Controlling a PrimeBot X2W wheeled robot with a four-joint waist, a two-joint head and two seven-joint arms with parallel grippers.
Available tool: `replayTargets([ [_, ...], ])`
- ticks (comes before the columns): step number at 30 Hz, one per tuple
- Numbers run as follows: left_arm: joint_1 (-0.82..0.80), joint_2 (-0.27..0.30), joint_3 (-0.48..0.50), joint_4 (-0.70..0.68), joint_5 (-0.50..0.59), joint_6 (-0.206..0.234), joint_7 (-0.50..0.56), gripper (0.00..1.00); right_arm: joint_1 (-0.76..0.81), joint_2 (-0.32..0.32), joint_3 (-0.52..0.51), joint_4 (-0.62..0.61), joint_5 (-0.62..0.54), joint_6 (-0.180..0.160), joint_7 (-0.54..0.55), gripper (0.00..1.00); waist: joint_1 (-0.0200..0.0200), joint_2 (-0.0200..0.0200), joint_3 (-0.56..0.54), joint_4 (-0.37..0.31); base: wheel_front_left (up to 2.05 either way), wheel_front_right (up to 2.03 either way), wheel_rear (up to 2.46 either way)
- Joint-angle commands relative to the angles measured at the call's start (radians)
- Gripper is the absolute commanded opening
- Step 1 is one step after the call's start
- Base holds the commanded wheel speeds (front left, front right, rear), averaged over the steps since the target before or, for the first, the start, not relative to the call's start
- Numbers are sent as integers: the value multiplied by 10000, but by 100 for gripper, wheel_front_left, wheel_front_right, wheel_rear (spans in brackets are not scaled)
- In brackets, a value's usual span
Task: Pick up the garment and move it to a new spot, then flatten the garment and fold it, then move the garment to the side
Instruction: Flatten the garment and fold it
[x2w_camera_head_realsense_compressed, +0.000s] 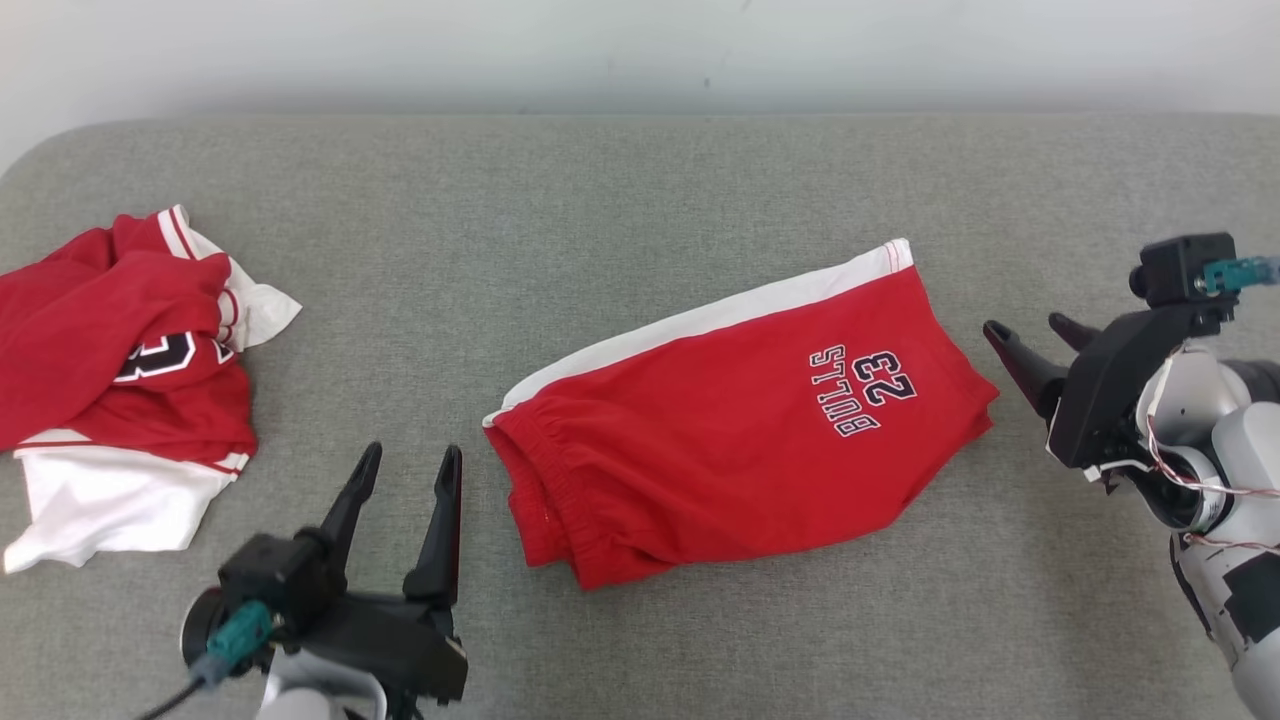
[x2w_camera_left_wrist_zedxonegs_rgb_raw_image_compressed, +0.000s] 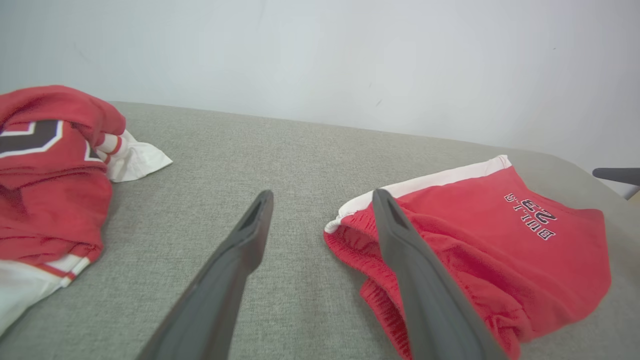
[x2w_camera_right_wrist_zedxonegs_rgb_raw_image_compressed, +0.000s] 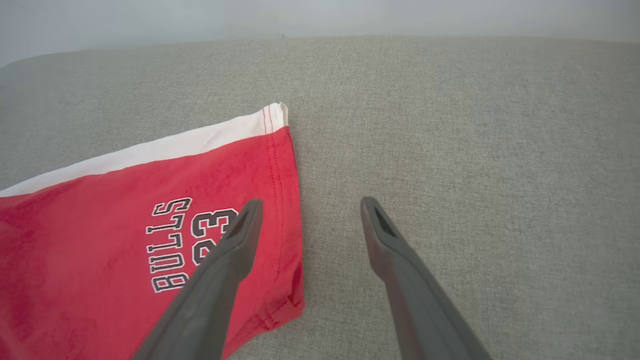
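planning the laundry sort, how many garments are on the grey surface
2: folded red shorts in the middle, and a crumpled red-and-white jersey at the left edge; that heap could hide another piece.

Shorts (x2w_camera_head_realsense_compressed: 720, 440) – soft knit cloth, matt, elastic waist part ribbed; lettering flat print. Cushion (x2w_camera_head_realsense_compressed: 640, 180) – grey woven fabric, coarse grain, matt. Jersey (x2w_camera_head_realsense_compressed: 110, 370) – same soft matt cloth. Fingers (x2w_camera_left_wrist_zedxonegs_rgb_raw_image_compressed: 240, 262) – dark plastic, smooth, dull sheen. Wall (x2w_camera_head_realsense_compressed: 640, 50) smooth, matt.
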Motion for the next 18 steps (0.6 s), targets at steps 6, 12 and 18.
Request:
replayTargets([
  [6,972,-170,382,-601,1075,309,-31,100,417,608,-831,264,-554,11,338,100,1,0,197,289,0,0,0],
  [12,1297,-435,621,-813,1752,250,-32,100,179,1050,-1473,720,-1272,11,402,100,1,0,548,642,0,0,0],
  [18,1351,-688,741,-800,2179,34,-33,100,-62,1562,-1847,1129,-2029,11,586,100,1,0,846,926,0,0,0],
])
